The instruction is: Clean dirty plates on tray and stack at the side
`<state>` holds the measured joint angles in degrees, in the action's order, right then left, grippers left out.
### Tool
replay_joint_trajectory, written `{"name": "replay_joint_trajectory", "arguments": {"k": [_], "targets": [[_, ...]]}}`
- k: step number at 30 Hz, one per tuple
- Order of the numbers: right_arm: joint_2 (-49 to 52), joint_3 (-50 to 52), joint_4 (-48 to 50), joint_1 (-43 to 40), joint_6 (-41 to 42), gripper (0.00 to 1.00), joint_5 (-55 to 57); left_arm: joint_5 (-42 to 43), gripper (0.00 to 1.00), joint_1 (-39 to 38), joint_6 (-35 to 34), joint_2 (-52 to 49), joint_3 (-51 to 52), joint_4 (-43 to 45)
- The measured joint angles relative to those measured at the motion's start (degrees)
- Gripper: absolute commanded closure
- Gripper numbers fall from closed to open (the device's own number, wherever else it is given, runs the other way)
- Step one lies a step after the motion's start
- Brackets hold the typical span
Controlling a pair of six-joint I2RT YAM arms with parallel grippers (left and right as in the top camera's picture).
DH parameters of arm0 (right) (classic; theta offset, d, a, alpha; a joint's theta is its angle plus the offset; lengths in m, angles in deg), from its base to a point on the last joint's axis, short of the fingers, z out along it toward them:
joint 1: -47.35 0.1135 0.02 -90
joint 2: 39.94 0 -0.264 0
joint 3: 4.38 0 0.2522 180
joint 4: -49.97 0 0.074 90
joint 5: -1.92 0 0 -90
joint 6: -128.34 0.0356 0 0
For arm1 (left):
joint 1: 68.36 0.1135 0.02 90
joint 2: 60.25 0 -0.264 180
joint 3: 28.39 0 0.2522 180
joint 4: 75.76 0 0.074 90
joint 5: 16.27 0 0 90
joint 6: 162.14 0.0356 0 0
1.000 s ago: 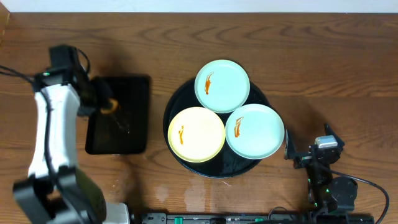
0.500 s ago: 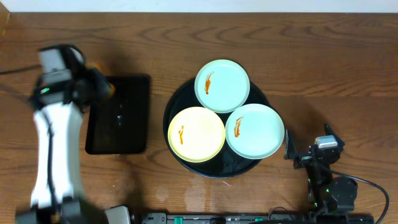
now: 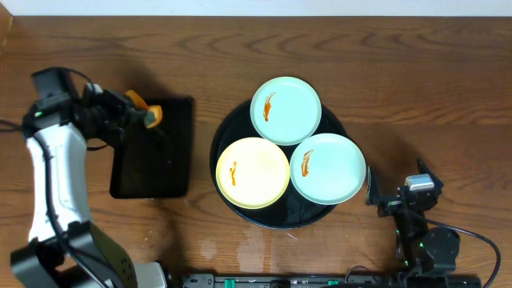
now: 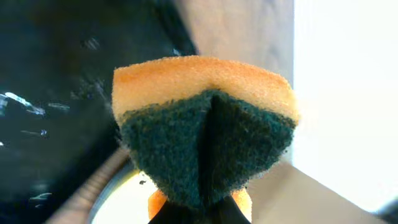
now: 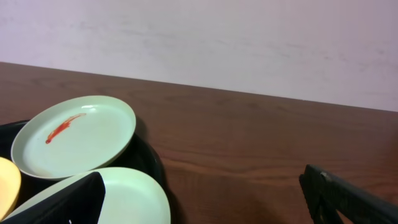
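Note:
Three plates lie on the round black tray [image 3: 298, 218]: a mint-green plate [image 3: 286, 110] at the back, a pale yellow plate [image 3: 253, 173] at front left and a second mint-green plate [image 3: 327, 168] at front right. Each bears an orange smear. My left gripper [image 3: 138, 110] is shut on an orange sponge [image 3: 151, 115] over the far corner of the rectangular tray. The left wrist view shows the sponge [image 4: 202, 137] folded, green side out, in the left gripper [image 4: 199, 214]. Right of the round tray my right gripper [image 3: 396, 192] stands open and empty, also seen as the right gripper [image 5: 205, 205] beside the near mint plate [image 5: 134, 199].
A smaller rectangular black tray [image 3: 152, 160], wet in spots, lies left of the round tray. Bare wooden tabletop [image 3: 416, 96] stretches to the right and behind the plates. The right wrist view shows the back mint plate [image 5: 74, 134] and a pale wall beyond the table.
My left arm has lifted the sponge off the rectangular tray's surface and swung it toward that tray's far corner. The plates and the right arm have not moved.

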<state>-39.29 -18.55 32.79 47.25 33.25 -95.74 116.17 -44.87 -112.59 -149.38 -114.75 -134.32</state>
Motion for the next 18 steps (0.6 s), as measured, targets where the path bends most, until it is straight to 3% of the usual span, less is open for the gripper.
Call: {"name": "replay_joint_trajectory", "arguments": {"k": [14, 18], "targets": [[0.0, 0.0, 0.0, 0.0, 0.0, 0.01, 0.0, 11.4, 0.92, 0.6, -23.3, 0.1, 0.0, -3.0], [0.0, 0.0, 0.0, 0.0, 0.0, 0.01, 0.0, 11.9, 0.92, 0.6, -26.4, 0.1, 0.0, -3.0]]}}
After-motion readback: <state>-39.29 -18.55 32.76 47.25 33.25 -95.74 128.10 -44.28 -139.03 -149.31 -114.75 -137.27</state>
